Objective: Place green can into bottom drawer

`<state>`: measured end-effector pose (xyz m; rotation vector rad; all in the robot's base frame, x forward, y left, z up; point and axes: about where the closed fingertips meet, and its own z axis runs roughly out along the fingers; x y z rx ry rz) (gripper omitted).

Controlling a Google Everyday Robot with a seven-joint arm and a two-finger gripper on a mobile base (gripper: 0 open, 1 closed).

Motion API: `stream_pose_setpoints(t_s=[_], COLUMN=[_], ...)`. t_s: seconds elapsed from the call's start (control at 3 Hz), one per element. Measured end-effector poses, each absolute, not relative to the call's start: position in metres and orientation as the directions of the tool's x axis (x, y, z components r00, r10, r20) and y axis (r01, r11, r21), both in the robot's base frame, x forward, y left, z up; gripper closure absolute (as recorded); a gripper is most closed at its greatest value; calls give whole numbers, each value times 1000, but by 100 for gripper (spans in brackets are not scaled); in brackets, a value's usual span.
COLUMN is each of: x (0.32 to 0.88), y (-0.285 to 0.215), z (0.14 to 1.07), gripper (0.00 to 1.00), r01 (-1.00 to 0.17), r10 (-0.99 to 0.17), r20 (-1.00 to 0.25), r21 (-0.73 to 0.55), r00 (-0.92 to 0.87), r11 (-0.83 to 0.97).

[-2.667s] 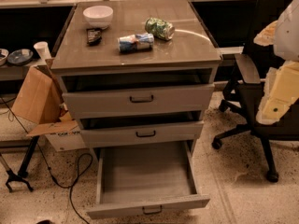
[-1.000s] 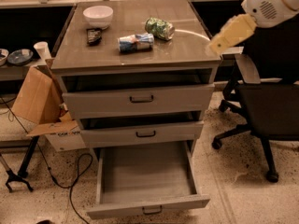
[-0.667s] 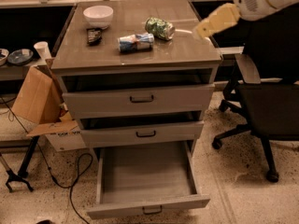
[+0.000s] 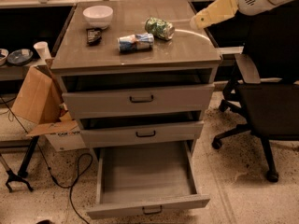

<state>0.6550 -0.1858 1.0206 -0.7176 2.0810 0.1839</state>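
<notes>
The green can [image 4: 159, 28] lies on its side on the grey cabinet's top [image 4: 187, 48], toward the back right. The bottom drawer [image 4: 148, 207] is pulled wide out and nothing shows inside it. My gripper [image 4: 210, 14], pale yellow on a white arm, hangs above the top's right back corner, to the right of the green can and apart from it. It holds nothing that I can see.
A blue and white can [image 4: 135, 42] lies just left of the green can. A white bowl [image 4: 98, 16] and a small dark object [image 4: 93, 34] sit at the back left. The two upper drawers stand slightly ajar. A black office chair [image 4: 268, 101] is on the right, a cardboard box [image 4: 32, 99] on the left.
My arm has swung up and to the left, from beside the cabinet's right side to above its right back corner, closer to the green can. The cans and drawers have not moved.
</notes>
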Motion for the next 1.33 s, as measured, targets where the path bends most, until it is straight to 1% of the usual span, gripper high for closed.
stream_pose_setpoints(t_s=[0.33, 0.67, 1.0, 1.33], x=[664, 699, 745, 789], y=[-174, -141, -106, -85], z=[1013, 992, 973, 960], gripper=[0, 0, 0, 0], r01=[-556, -552, -513, -437], r10=[-409, -378, -310, -248], r20=[-813, -836, -867, -890], r21=[-131, -112, -75, -62], r00=[-413, -398, -390, -382], r11=[821, 827, 855, 897])
